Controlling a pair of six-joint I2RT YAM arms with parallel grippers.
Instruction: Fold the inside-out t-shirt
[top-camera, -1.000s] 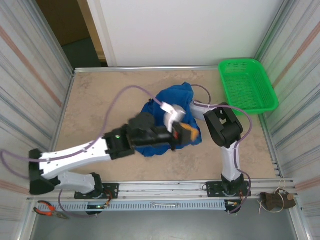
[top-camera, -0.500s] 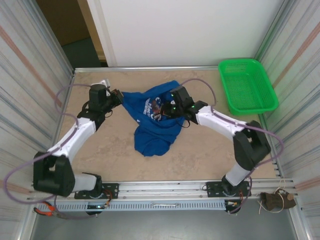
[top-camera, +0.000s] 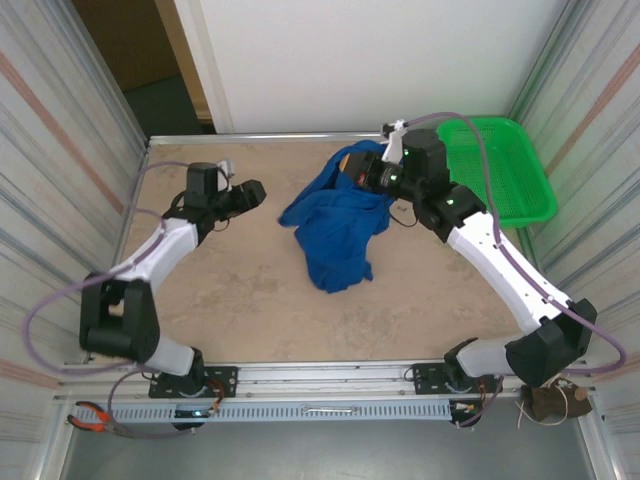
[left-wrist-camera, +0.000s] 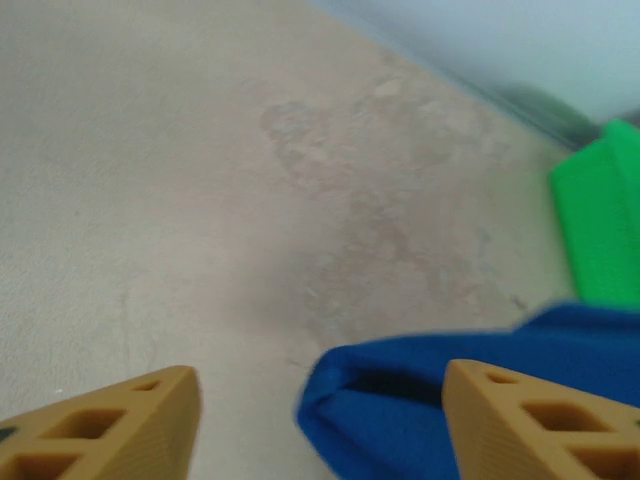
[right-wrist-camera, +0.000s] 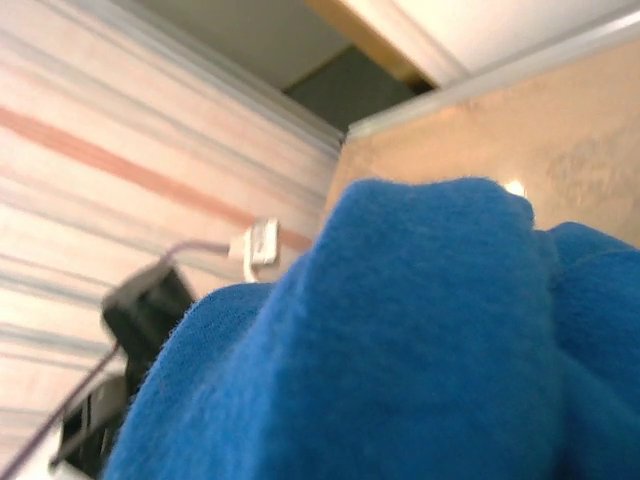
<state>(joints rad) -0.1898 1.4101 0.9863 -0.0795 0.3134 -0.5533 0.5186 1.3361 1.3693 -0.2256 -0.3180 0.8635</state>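
One inside-out t-shirt (top-camera: 335, 232) hangs bunched from the right gripper (top-camera: 356, 168), whose jaws are clamped on its cloth at the far middle of the table (top-camera: 220, 290). The left gripper (top-camera: 250, 193), at the far left, gapes wide on nothing, apart from the shirt. One green basket (top-camera: 497, 175) sits far right.

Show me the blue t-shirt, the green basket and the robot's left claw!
blue t-shirt (top-camera: 335, 230): top view, on the bunched middle of the cloth.
green basket (top-camera: 505, 175): top view, on its bare mesh floor.
left gripper (top-camera: 250, 195): top view, between its open fingertips.
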